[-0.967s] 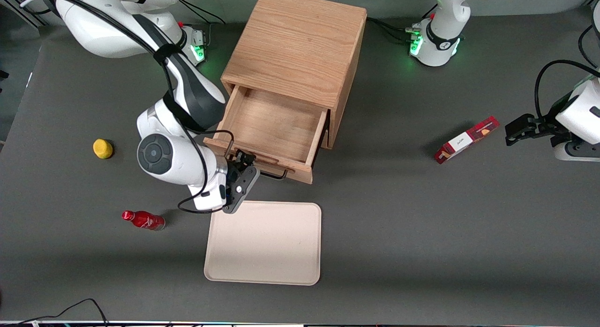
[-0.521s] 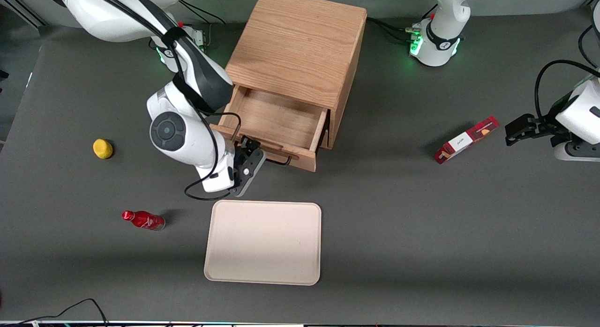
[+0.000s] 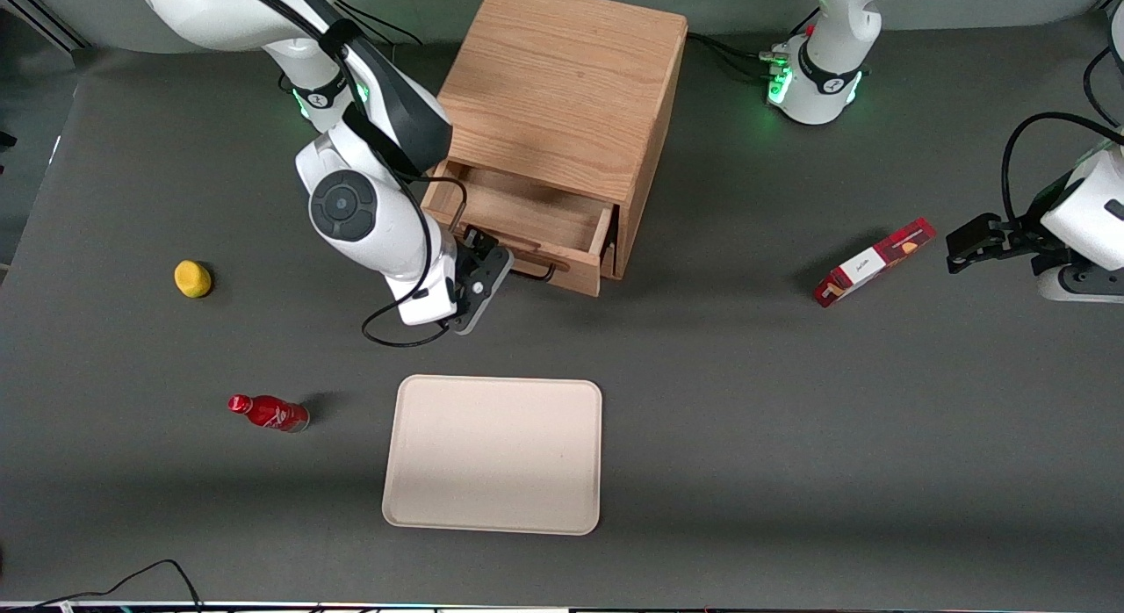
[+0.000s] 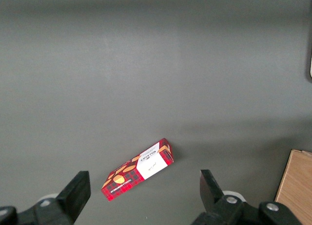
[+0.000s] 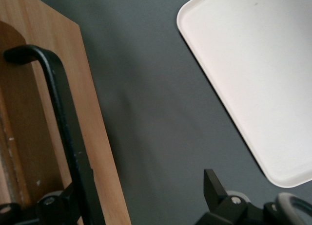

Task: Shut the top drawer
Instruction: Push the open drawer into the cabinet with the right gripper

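I have the table (image 3: 790,437) filling the front view, dark grey, its far edge showing along the top. On it stands the cabinet (image 3: 562,86), its back running out of frame at the top. The top drawer (image 3: 536,222) sticks partway out of the cabinet toward the camera; I see only a strip of its inside floor, the rest is under the cabinet top, and the arm covers the drawer's corner at the working arm's end. The lower front of the cabinet is out of sight from this height.

The tray (image 3: 492,455) lies flat, nearer the camera than the drawer and well apart from it; in the wrist view only two rounded corners of it (image 5: 253,79) show.

The gripper (image 3: 481,263) sits right at the drawer front, at the handle (image 3: 531,275). From the wrist I get the fingers (image 5: 214,186) spread apart, one finger just beside the black handle bar (image 5: 61,118), the other out over bare table; whether a finger touches the bar or the panel I cannot tell. Nothing is clamped between them.

The box (image 3: 874,262), red and white, lies toward the parked arm's end; its print is too small to read. The bottle (image 3: 268,413) lies on its side toward the working arm's end, and the yellow lump (image 3: 192,278) sits farther from the camera than the bottle; I can't make out what it is.
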Controlling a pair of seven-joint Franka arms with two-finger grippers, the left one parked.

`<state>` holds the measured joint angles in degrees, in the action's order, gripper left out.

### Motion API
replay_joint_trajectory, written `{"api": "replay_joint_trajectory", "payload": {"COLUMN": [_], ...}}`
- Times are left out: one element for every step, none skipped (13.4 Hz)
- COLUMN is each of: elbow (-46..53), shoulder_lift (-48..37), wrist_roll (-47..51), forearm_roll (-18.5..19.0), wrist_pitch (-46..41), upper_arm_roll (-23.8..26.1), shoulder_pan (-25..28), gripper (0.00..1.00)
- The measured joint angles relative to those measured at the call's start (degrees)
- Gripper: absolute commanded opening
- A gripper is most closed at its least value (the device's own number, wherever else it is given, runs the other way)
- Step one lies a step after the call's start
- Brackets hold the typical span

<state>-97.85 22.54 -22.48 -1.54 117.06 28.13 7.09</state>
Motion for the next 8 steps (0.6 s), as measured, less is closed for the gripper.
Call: {"api": "replay_joint_trajectory", "payload": {"elbow": [-0.5, -0.8, -1.3, -1.7, -2.2, -2.7, -3.1, -3.5], "shoulder_lift": [-0.2, -0.4, -0.7, -0.9, -1.3, -1.6, -1.8, -2.1], "wrist_roll": [0.7, 1.3, 1.7, 2.2, 2.6, 3.1, 3.8, 4.4], "forearm_roll": [0.0, 0.0, 0.0, 0.0, 0.0, 0.0, 0.0, 0.0], "wrist_pitch": [0.1, 0.2, 0.3, 0.5, 0.7, 0.9, 0.9, 0.9], "upper_arm_roll": [0.6, 1.0, 1.4, 1.8, 2.2, 2.6, 3.1, 3.6], "shoulder_pan": [0.0, 0.0, 0.0, 0.0, 0.0, 0.0, 0.0, 0.0], "gripper": [1.0, 1.0, 1.0, 1.0, 1.0, 1.0, 1.0, 1.0]}}
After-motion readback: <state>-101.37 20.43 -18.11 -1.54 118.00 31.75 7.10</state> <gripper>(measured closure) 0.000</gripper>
